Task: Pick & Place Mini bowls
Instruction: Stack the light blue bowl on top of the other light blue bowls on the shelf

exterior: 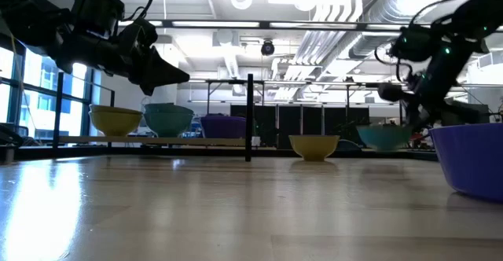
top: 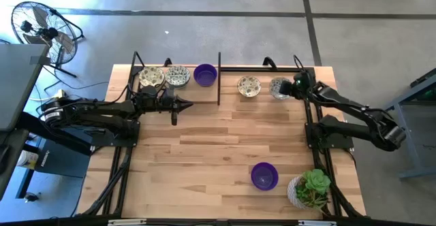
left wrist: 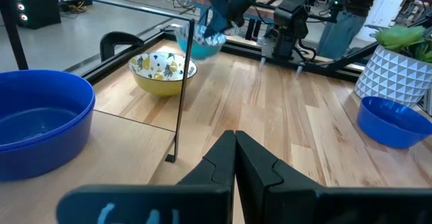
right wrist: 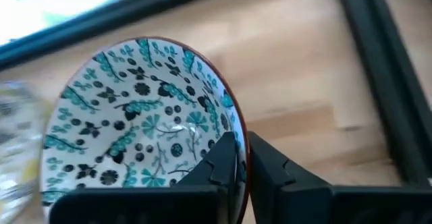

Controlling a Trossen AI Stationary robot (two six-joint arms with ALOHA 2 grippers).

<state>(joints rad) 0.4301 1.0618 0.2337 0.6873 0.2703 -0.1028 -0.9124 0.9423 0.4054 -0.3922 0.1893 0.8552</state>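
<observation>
My right gripper (top: 291,88) (right wrist: 241,142) is shut on a cream bowl with a teal pattern (top: 279,88) (right wrist: 135,116) at the table's far right. A yellow-sided patterned bowl (top: 248,86) sits on its base just left of it. Beyond the divider post, two patterned bowls (top: 151,77) (top: 178,75) and a purple bowl (top: 205,74) stand in a row at the far left. Another purple bowl (top: 264,175) stands near the front right. My left gripper (top: 185,104) (left wrist: 235,143) is shut and empty, hovering in front of the far-left row. My right gripper pinches the teal-patterned bowl's rim (right wrist: 237,119) on the side toward the table's right edge, one finger (right wrist: 219,158) inside the bowl and one (right wrist: 270,166) outside. The fingers come from the right, slanting down. The bowl is tilted and seems a little above the table (exterior: 385,137).
A thin black post (top: 219,79) with a rail splits the far edge into two sections. A green plant in a white pot (top: 310,188) stands at the front right corner beside the purple bowl. Black frame rails run along both table sides. The table's middle is bare wood (top: 204,151).
</observation>
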